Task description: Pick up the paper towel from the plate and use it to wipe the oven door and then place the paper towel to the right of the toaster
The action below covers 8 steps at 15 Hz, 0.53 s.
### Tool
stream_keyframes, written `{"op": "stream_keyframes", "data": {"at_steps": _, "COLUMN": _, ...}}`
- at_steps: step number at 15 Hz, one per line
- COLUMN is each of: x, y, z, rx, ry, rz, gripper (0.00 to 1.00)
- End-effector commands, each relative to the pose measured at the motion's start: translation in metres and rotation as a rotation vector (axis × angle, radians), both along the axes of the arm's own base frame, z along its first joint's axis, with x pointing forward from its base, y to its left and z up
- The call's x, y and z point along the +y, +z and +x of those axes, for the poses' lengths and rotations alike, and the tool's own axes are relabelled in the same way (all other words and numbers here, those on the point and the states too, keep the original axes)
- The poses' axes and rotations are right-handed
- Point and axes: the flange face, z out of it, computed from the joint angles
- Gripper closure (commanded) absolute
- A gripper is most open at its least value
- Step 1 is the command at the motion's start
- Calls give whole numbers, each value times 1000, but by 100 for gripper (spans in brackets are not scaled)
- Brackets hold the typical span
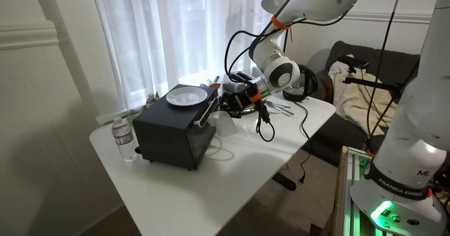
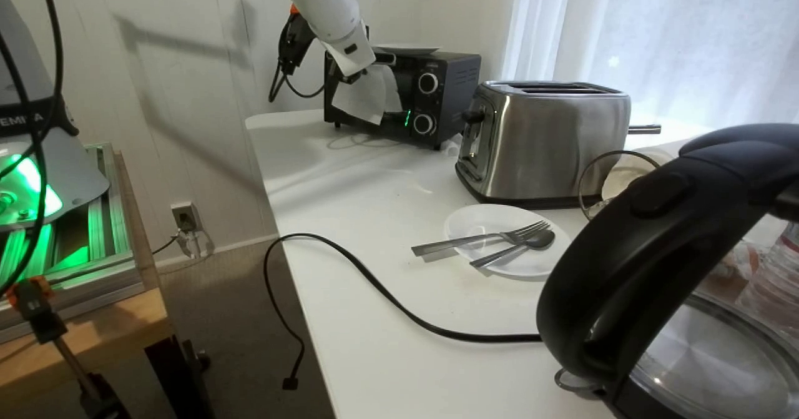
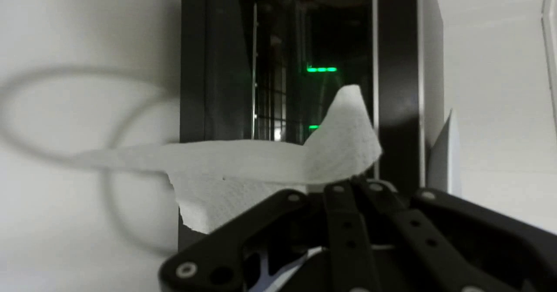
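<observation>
The desk (image 1: 182, 197) carries the things, and the job looks roughly halfway through. The oven (image 1: 165, 132) has its door (image 3: 283, 57) partly hidden, in the wrist view, by the towel (image 3: 243, 161); wiping seems to be starting or in hand (whether they touch, I cannot tell). The toaster (image 2: 555, 144), near the oven in both exterior views, awaits its part: setting the towel down on its right is not yet done. The pickup is done, since the towel lies neither on the plate (image 1: 186, 96) atop the oven, probably the one meant, nor on a second plate (image 2: 484, 216) bearing a fork (image 2: 474, 241) and spoon (image 2: 540, 239). The end effector (image 3: 354, 183) is clamped on the towel, its tips together, and the paper hangs before the door.

As for writing, the robot's base (image 1: 407, 206) has a black band (image 1: 397, 187) reading "FRANKA EMIKA", with "ML" just above. Markings by the oven's knobs (image 2: 428, 83) are too small to read, as is the print on the bottle's (image 1: 126, 145) red-and-white label (image 1: 123, 136).
</observation>
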Motion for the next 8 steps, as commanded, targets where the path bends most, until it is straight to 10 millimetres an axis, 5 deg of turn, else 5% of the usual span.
{"op": "stream_keyframes", "data": {"at_steps": 1, "x": 44, "y": -4, "z": 9, "rx": 16, "ry": 87, "rz": -43, "gripper": 100}}
{"op": "stream_keyframes", "data": {"at_steps": 5, "x": 86, "y": -13, "z": 12, "rx": 43, "ry": 188, "rz": -73, "gripper": 100}}
{"op": "stream_keyframes", "data": {"at_steps": 8, "x": 98, "y": -19, "z": 13, "rx": 50, "ry": 219, "rz": -75, "gripper": 100}}
